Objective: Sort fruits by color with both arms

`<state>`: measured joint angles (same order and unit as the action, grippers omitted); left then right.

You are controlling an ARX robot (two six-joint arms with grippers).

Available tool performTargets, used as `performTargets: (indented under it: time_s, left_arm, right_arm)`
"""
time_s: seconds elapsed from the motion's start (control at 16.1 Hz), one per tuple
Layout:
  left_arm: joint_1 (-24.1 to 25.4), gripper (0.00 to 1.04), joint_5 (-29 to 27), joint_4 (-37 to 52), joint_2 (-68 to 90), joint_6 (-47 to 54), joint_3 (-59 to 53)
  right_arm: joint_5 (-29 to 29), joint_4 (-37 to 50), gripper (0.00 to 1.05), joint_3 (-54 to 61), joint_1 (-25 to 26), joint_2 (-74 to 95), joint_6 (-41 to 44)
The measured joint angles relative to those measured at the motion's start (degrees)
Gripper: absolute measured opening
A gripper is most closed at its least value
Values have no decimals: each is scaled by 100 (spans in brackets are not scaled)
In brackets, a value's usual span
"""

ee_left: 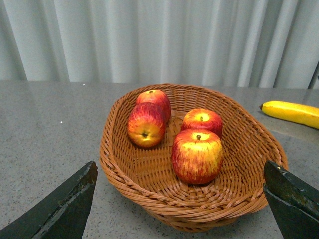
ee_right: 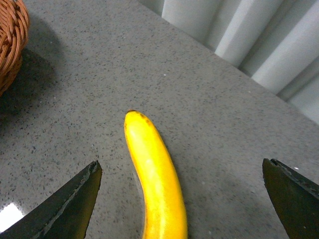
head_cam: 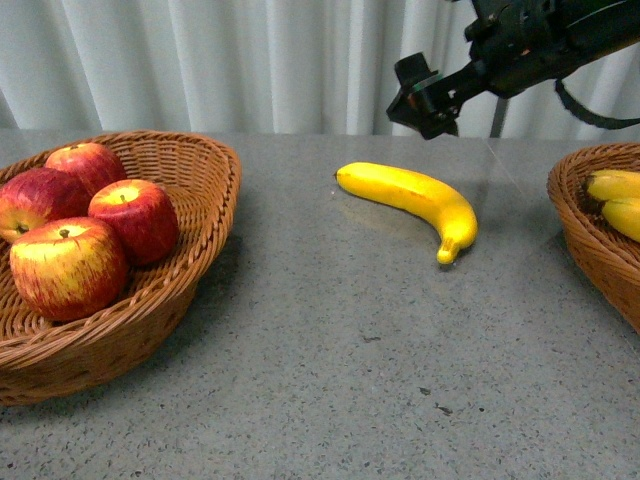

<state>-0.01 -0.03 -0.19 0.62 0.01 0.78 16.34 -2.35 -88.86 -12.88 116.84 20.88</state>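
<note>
Right claw [ee_right: 182,167] spread wide, empty, above the banana [head_cam: 410,195] on the counter [head_cam: 330,380]; left claw [ee_left: 179,169] likewise wide, facing basketed apples [ee_left: 197,155].

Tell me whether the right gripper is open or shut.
Open. The right gripper has its fingers wide apart, and the banana lies untouched on the table.

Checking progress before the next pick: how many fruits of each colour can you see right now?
Red apples: 4, all in left basket
Yellow bananas: 3, 1 on table, 2 in right basket
Total: 7
</note>
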Motion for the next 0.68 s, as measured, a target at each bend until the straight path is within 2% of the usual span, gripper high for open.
performTargets:
  time_s: [0.12,0.68]
  left_arm:
    - [0,98,2,0,0,0,0]
    - [0,98,2,0,0,0,0]
  right_arm:
    - [-125,-463,98,-614,-103,551,-85]
    - [-240,-1237,98,-1257,-144,1182,-356]
